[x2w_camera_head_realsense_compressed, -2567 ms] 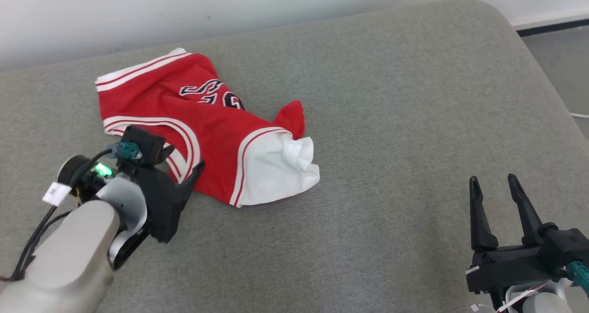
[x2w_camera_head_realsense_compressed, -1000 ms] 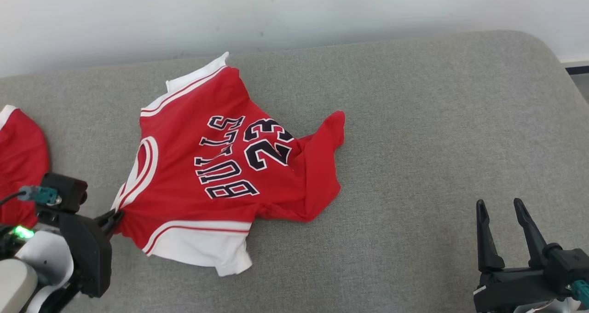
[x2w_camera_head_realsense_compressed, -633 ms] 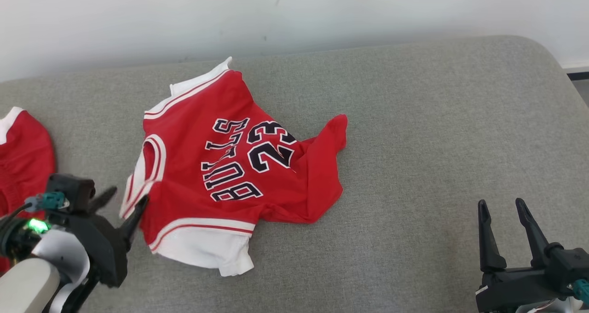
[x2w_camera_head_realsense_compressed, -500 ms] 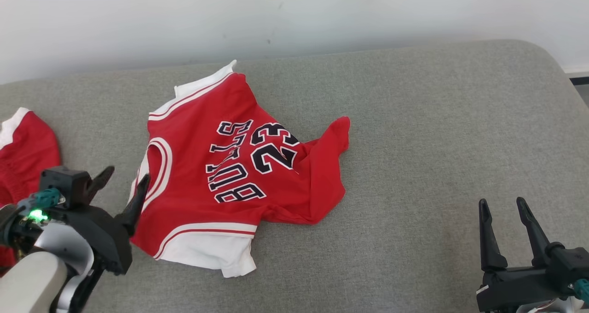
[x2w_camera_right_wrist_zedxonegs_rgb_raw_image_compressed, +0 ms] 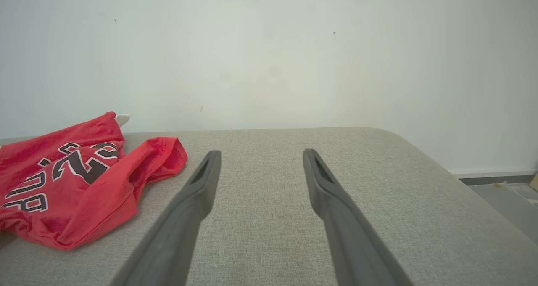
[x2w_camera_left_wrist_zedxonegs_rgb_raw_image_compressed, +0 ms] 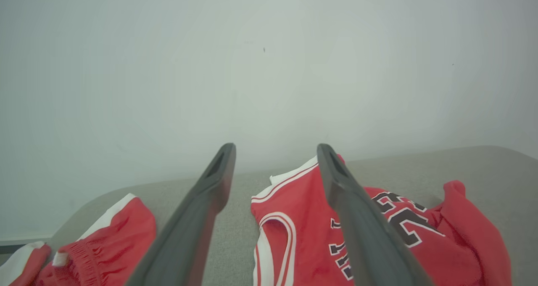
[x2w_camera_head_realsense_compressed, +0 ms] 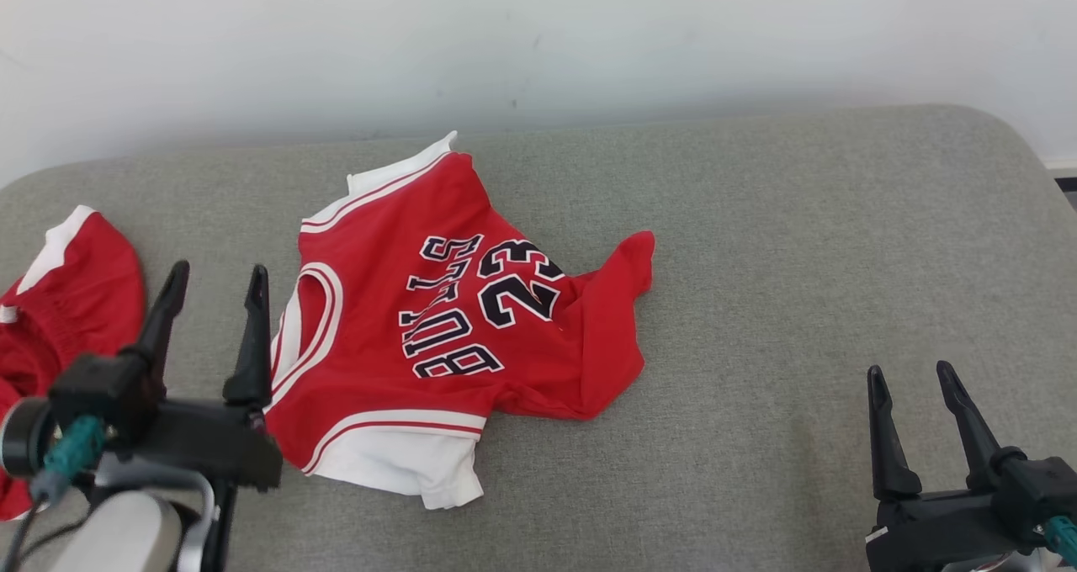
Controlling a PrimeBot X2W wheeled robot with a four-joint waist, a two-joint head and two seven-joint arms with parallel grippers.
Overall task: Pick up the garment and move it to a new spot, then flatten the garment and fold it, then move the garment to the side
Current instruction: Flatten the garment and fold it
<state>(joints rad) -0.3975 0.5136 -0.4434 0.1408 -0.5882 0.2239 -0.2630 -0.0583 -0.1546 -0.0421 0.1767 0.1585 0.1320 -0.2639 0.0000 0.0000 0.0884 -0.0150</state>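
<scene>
Grey fabric cushion [x2w_camera_head_realsense_compressed: 799, 261] bearing a red jersey [x2w_camera_head_realsense_compressed: 404, 244] meets white wall [x2w_camera_head_realsense_compressed: 538, 34].

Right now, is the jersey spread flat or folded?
Spread but not flat, and not folded. The jersey lies lettering-up on the couch, with the side beyond the number 23 bunched into a raised ridge.

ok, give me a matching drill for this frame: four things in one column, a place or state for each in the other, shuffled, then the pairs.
Things
1. jersey
2. left end effector
3. right end effector
4. second red garment

Places or states
A. at the left edge of the head view, partly cut off
B. open, over bare grey cushion, far from the jersey
C. open, close beside the jersey, holding nothing
D. lettering up, one side bunched

Pairs: 1-D, 2-C, 3-B, 4-A
</scene>
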